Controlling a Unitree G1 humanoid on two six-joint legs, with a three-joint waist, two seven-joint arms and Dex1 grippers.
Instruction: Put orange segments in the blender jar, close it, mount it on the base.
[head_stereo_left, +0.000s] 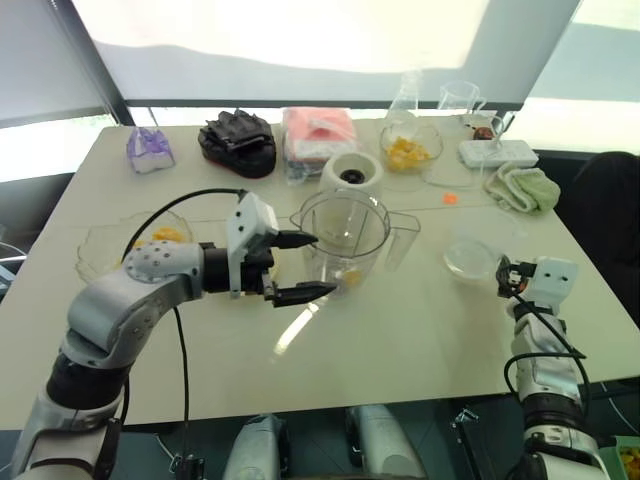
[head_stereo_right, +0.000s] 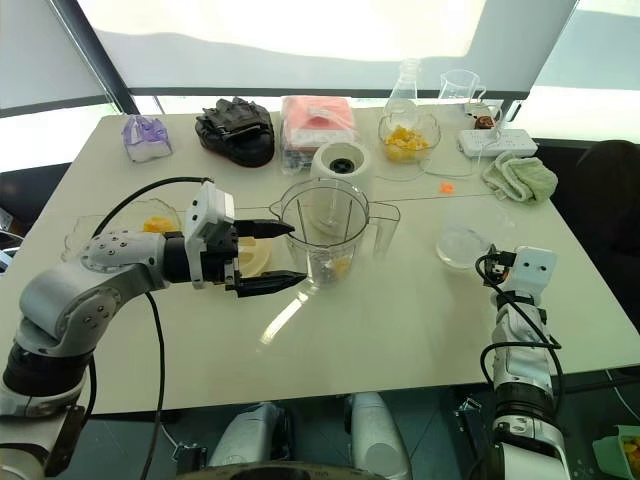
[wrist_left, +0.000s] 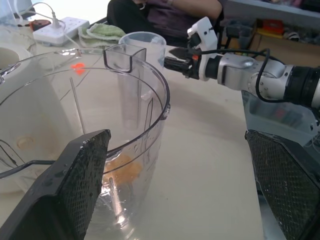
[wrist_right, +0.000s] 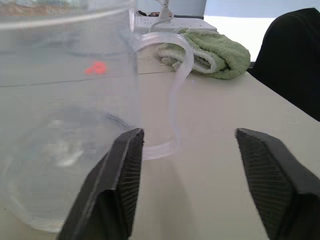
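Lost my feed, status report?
Left gripper open beside blender jar. Right gripper open, empty. Few orange segments inside jar. Base unobstructed.

One blender jar (head_stereo_left: 345, 232), one base (head_stereo_left: 351, 174), two grippers, one green cloth (head_stereo_left: 522, 187).

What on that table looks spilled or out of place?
One tiny orange scrap lies alone on the bare table, between the blender jar and the green cloth, apart from the orange segments in their glass bowl. It looks like a dropped bit. Nothing else stands out.
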